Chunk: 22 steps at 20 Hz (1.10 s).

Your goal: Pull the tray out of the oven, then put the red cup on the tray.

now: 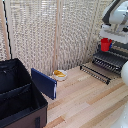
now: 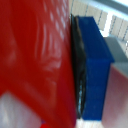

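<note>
Red cup [image 1: 105, 44] hangs upright in the pincer [image 1: 106, 39], which pinches it from above at the exterior view's right, just over the tray [image 1: 111, 59] drawn out of the oven [image 1: 121, 50]. Held this way, it can likely settle flat on the slats. Red fills the wrist view beside a blue finger pad [image 2: 95, 70].

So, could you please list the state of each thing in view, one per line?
red cup: upright, above the tray, at the gripper
tray: pulled out of the oven
gripper: at the cup; grip unclear
black case: open
white bowl: upright, yellow contents inside
</note>
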Tool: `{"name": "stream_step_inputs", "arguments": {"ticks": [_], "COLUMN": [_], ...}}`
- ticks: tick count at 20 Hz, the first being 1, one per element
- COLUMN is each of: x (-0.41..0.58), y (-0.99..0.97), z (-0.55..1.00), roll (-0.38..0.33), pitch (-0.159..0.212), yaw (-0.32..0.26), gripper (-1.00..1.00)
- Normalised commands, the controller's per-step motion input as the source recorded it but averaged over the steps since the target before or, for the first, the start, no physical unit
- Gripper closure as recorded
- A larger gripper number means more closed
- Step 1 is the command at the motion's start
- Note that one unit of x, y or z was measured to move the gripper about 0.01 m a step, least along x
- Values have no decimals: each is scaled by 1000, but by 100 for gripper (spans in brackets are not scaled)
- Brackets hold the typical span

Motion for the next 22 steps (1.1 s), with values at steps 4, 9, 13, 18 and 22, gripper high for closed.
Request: {"name": "stream_step_inputs", "arguments": {"ticks": [4,9,13,18,22], "x": [141,41,-39,-100,0], "y": [-425,-179,-66,-5,-2], "z": [-230,-273,-219,-101,230], "roll": [25,20,40,15,10], "pitch": [-5,3,0,9,55], "yaw": [-250,-254,-217,-185,-98], "gripper": [100,100,100,-100,-100]}}
